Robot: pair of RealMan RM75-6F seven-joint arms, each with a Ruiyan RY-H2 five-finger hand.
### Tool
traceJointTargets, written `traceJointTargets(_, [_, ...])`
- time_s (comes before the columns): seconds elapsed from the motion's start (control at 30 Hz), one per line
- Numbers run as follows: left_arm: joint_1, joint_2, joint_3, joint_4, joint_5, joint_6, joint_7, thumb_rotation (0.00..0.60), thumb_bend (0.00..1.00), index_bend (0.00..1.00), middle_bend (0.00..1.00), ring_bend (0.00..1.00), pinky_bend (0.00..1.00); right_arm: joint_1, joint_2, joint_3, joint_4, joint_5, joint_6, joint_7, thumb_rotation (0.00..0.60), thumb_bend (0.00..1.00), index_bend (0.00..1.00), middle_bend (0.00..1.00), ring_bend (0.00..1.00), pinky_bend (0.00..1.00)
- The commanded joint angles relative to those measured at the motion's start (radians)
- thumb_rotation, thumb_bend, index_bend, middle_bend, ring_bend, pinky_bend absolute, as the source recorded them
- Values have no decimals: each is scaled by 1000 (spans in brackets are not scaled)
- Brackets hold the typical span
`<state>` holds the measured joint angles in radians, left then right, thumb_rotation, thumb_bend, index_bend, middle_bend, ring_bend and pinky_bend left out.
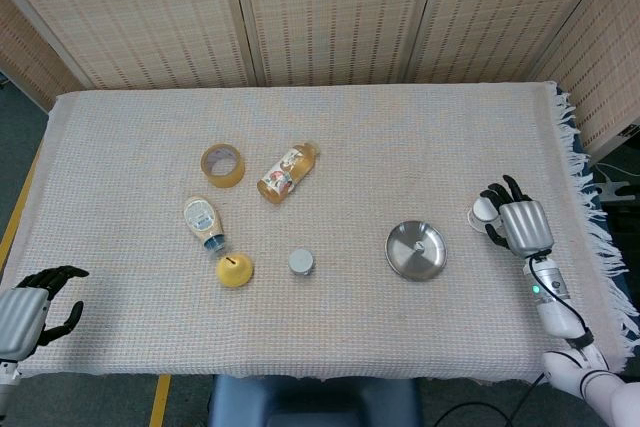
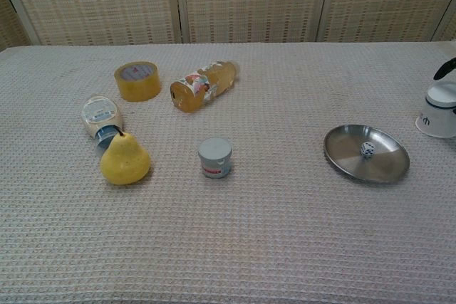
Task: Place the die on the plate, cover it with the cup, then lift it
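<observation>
A white cup [image 1: 483,210] stands near the table's right edge, also at the right border of the chest view as the cup [image 2: 439,110]. My right hand [image 1: 520,226] wraps its dark fingers around it from the right; one fingertip [image 2: 444,69] shows above the cup. The steel plate [image 1: 416,250] lies just left of the cup. In the chest view a small white die [image 2: 367,149] rests on the plate [image 2: 349,154]. My left hand [image 1: 32,308] hovers at the front left corner with its fingers apart and nothing in it.
Left of centre lie a tape roll [image 1: 222,164], a tipped juice bottle [image 1: 287,171], a small squeeze bottle [image 1: 203,222], a yellow pear [image 1: 235,269] and a little grey can [image 1: 301,262]. The cloth's fringed edge [image 1: 592,207] runs close to the right hand.
</observation>
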<state>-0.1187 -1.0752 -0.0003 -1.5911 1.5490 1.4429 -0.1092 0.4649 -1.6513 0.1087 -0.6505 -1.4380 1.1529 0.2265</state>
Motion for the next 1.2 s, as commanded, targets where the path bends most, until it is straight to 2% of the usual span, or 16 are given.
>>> traceJointTargets(0.03, [0, 0, 0, 0, 0, 0, 0, 600, 429, 310, 295, 280, 350, 3, -4, 8, 7, 9, -8, -1, 600, 223, 270, 190, 67, 481])
traceJointTargets(0.7, [0, 0, -1, -1, -2, 0, -1, 600, 429, 310, 296, 280, 350, 27, -74, 10, 128, 27, -94, 11, 600, 223, 272, 190, 78, 541])
traceJointTargets(0.83, [1, 1, 0, 0, -1, 1, -2, 600, 429, 310, 296, 280, 350, 29, -98, 10, 169, 24, -87, 29, 600, 223, 347, 253, 163, 617])
traceJointTargets(1.0, [0, 1, 0, 0, -3, -2, -2, 600, 430, 310, 296, 280, 350, 30, -127, 14, 221, 19, -56, 54, 600, 224, 522, 421, 348, 754])
traceJointTargets(1.2, [0, 2, -1, -2, -4, -1, -2, 600, 430, 310, 296, 281, 351, 30, -149, 18, 258, 15, -25, 66, 600, 223, 610, 483, 421, 811])
